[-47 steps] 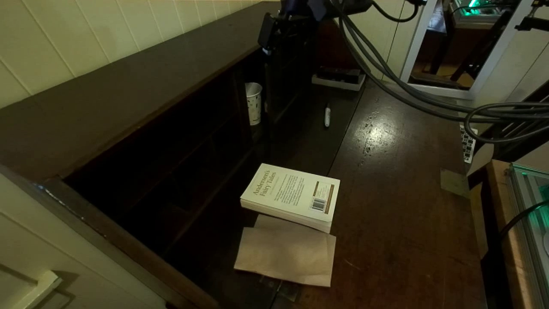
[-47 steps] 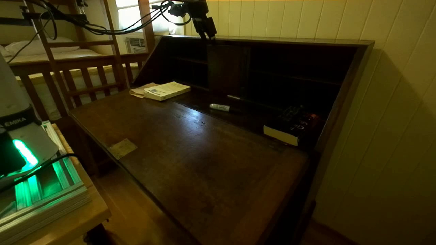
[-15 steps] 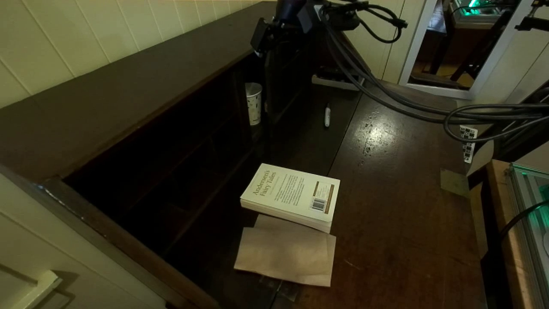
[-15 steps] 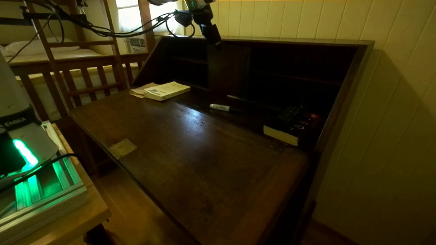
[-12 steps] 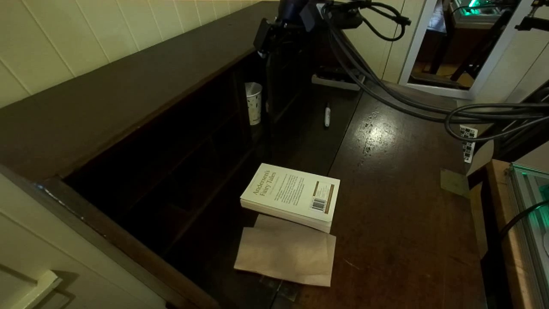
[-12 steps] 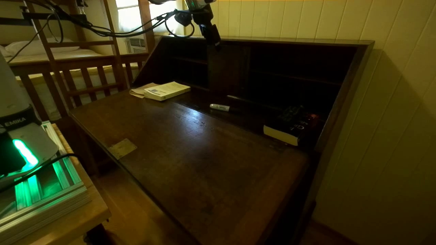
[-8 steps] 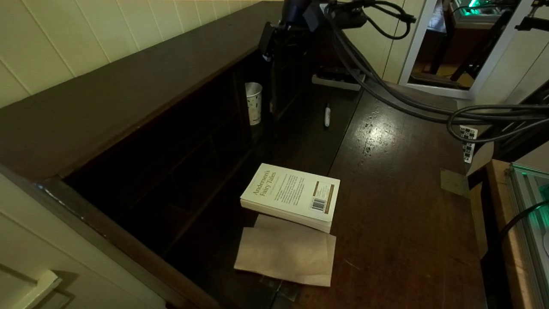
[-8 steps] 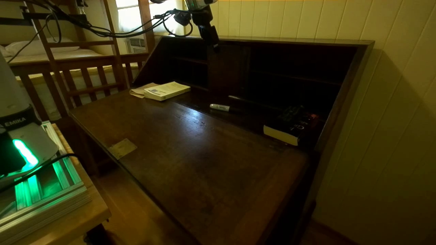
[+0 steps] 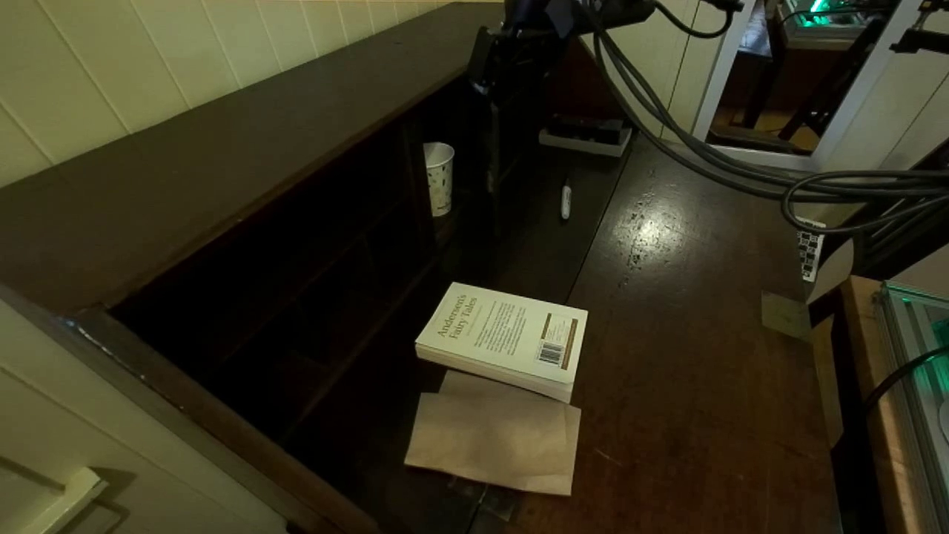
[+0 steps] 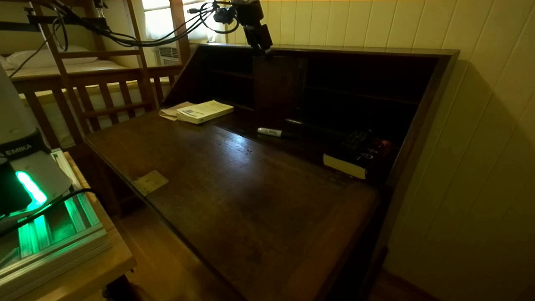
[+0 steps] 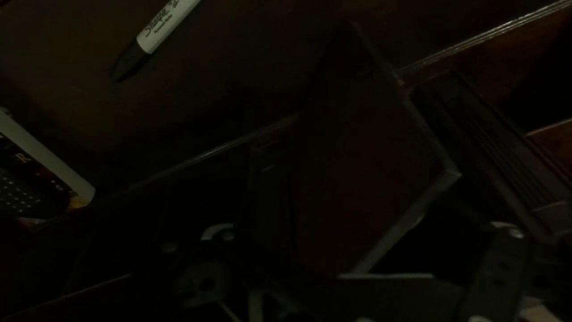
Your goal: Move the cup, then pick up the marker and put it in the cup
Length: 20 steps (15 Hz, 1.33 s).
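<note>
Has the cabinet door (image 11: 357, 156) further open than before, with empty pincer (image 11: 363, 232) spread wide, paper cup (image 9: 440, 182) in the cubby (image 9: 447, 228), Sharpie permanent marker (image 11: 152, 38) and "Andersen's Fairy Tales" (image 9: 504, 337) on the table (image 9: 689, 348).

In an exterior view, the cup (image 9: 440, 182), white with small dark specks and tapering from a wider rim, stands upright in a compartment (image 9: 445, 228) of the desk (image 9: 697, 363), one side hidden. The marker (image 9: 566, 202) lies flat on the desk outside that compartment, apart from the cup; the wrist view shows its white barrel, black Sharpie lettering and dark cap.
</note>
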### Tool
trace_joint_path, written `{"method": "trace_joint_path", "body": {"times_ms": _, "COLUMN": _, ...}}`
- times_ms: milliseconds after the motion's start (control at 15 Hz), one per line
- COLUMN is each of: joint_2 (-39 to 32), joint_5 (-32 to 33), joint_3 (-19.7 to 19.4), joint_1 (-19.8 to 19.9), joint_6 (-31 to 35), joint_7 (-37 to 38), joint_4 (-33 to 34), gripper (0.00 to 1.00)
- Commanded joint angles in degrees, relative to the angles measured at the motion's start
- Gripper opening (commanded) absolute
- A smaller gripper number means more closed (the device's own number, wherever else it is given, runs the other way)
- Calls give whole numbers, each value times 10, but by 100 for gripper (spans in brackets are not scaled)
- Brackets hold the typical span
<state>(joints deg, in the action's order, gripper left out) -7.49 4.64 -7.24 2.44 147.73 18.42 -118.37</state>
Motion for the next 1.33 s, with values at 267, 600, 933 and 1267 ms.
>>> {"method": "trace_joint_path", "body": {"times_ms": 267, "joint_2": 18, "joint_5": 69, "joint_3": -15, "joint_1": 7, "joint_6": -44, "joint_7": 4, "joint_4": -12, "gripper": 100}}
{"method": "trace_joint_path", "body": {"times_ms": 600, "joint_2": 22, "joint_5": 117, "joint_3": -24, "joint_1": 9, "joint_6": -73, "joint_7": 7, "joint_4": -12, "gripper": 100}}
{"method": "trace_joint_path", "body": {"times_ms": 933, "joint_2": 31, "joint_5": 180, "joint_3": -34, "joint_1": 17, "joint_6": -76, "joint_7": 12, "joint_4": -17, "gripper": 100}}
{"method": "trace_joint_path", "body": {"times_ms": 1267, "joint_2": 28, "joint_5": 214, "joint_3": -40, "joint_1": 27, "joint_6": -76, "joint_7": 6, "joint_4": -18, "gripper": 100}}
